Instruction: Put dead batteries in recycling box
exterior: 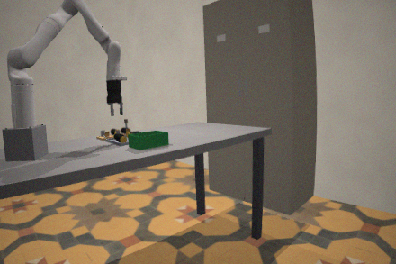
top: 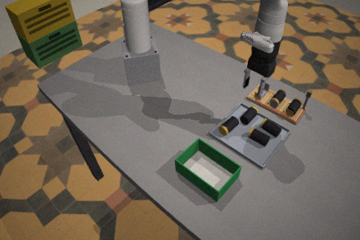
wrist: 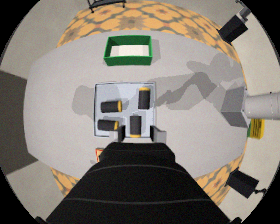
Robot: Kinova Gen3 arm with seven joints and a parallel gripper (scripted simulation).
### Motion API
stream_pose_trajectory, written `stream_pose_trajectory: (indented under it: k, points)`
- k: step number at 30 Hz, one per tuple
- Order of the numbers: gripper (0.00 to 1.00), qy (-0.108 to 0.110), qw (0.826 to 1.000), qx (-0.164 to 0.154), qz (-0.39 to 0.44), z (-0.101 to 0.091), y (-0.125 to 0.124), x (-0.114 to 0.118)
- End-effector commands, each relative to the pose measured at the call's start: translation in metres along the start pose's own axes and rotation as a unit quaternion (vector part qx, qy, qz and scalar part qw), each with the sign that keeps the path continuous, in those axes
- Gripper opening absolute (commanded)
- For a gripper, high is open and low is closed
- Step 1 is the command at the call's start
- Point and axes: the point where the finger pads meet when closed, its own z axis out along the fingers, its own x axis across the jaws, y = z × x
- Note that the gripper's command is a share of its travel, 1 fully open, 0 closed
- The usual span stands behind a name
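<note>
My gripper (top: 254, 82) (exterior: 116, 112) (wrist: 137, 131) is open and empty, high above the back of the grey tray. On the grey tray (top: 237, 142) (wrist: 103, 92) lie a battery (top: 228, 125) (wrist: 144, 98) at the left, one (top: 249, 115) (wrist: 135, 125) behind it, and two side by side, one (top: 258, 137) (wrist: 111, 106) nearer the box and one (top: 271, 127) (wrist: 108, 124) farther back. The wooden holder (top: 265, 101) carries a battery (top: 278, 98) and another (top: 294, 106). The green box (top: 196, 176) (exterior: 150, 140) (wrist: 128, 60) stands upright and empty. Whether the bulb is lit cannot be told.
A thin upright post (top: 308, 98) (exterior: 126, 124) rises at the holder's right end. The arm's grey base block (top: 141, 68) (exterior: 24, 143) stands farther left on the table. A tall cabinet (exterior: 252, 84) stands behind the table.
</note>
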Motion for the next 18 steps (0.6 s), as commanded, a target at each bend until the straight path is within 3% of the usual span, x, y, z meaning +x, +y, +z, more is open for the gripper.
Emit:
stream_pose_trajectory:
  k: [1,10,18]
  points:
    - [0.90,-0.009,1.000,-0.005,-0.004,-0.010,0.006,-0.005]
    - [0.90,-0.009,1.000,-0.005,-0.004,-0.010,0.006,-0.008]
    - [0.90,-0.009,1.000,-0.005,-0.004,-0.011,0.006,-0.040]
